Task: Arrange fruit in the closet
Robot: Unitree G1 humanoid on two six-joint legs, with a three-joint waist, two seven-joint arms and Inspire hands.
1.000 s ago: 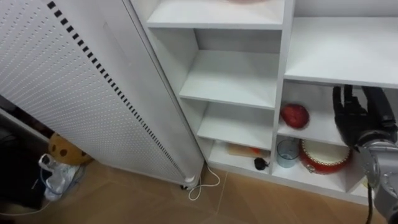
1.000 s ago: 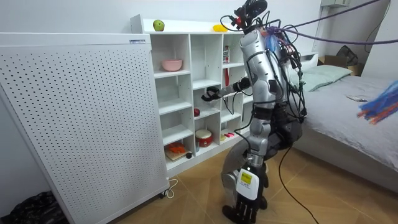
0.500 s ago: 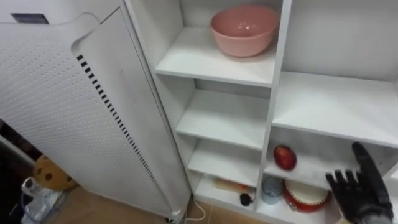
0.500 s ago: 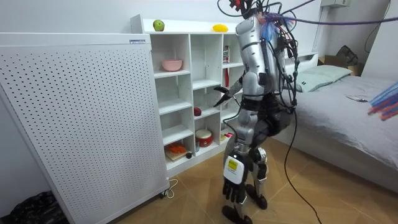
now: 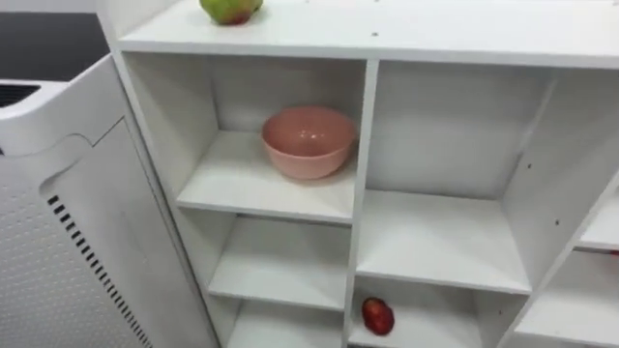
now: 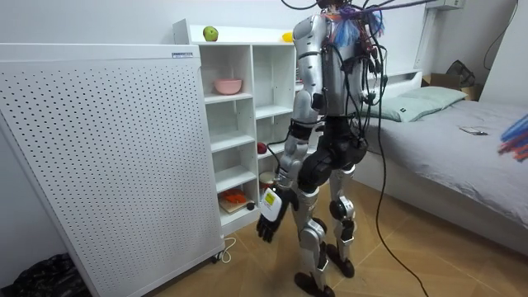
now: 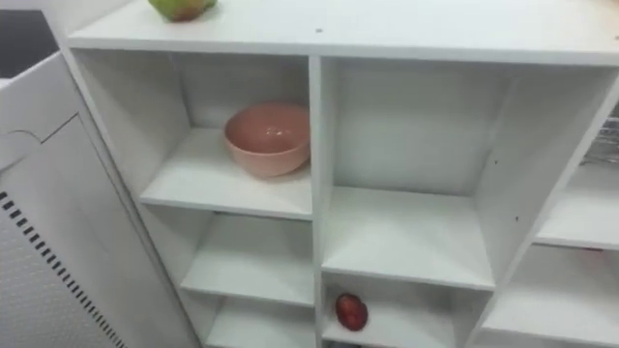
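Observation:
I stand upright in front of the white closet [image 5: 360, 155]. A green-and-red apple [image 5: 230, 9] lies on its top board at the left. A red apple [image 5: 377, 315] sits alone in a lower cubby of the middle column. In the room view a yellow fruit [image 6: 291, 36] also lies on the top board, further along. My left hand [image 6: 269, 221] hangs low beside my thigh in the room view, fingers relaxed and holding nothing.
A pink bowl [image 5: 309, 142] stands in the upper left cubby. A tall white perforated panel [image 5: 58, 232] stands against the closet's left side. A red-and-white container [image 6: 270, 181] and orange items [image 6: 235, 198] fill the bottom cubbies. A bed [image 6: 462, 148] is to my right.
I have straightened up from a bend, so the eye view has climbed from the lower cubbies to the top board. My right hand drew back from the red apple's cubby.

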